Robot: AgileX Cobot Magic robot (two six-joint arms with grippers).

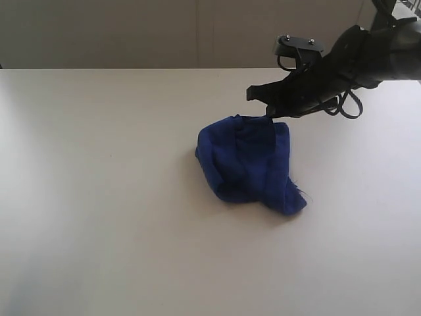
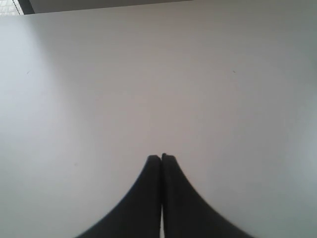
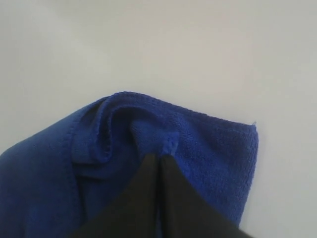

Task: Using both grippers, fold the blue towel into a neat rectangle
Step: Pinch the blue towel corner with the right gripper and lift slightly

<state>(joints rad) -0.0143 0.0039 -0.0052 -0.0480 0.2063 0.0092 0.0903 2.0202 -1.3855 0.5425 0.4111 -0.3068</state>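
Note:
The blue towel (image 1: 247, 161) lies bunched in a crumpled heap near the middle of the white table (image 1: 99, 197). My right gripper (image 1: 268, 116) reaches in from the upper right, its tips at the heap's far edge. In the right wrist view the right gripper (image 3: 159, 156) is shut, with a small pucker of the blue towel (image 3: 213, 144) pinched at its tips. My left gripper (image 2: 161, 156) is shut with nothing in it, above bare table, and does not show in the exterior view.
The black right arm with its looped cables (image 1: 348, 105) hangs over the table's far right. A pale wall (image 1: 164, 33) runs behind the table's far edge.

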